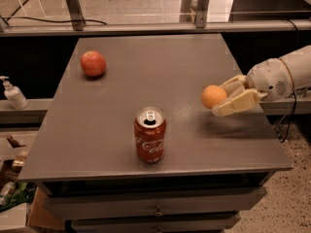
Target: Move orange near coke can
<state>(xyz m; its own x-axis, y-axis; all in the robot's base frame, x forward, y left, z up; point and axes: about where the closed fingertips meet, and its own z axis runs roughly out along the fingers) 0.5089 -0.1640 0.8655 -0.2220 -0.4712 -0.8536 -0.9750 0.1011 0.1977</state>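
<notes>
1. The coke can (150,136) stands upright near the front edge of the grey table (146,47); its contents can't be seen.
2. To its right, the gripper (222,101) pinches the orange (213,96) above the tabletop, apart from the can.
3. A reddish apple (93,63) sits far left.

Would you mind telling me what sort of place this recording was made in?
Probably a robotics lab or workshop: a grey table with drawers, loose cable on the floor, a pump bottle beside it, and the gripper over the table's right side, holding the orange.
</notes>
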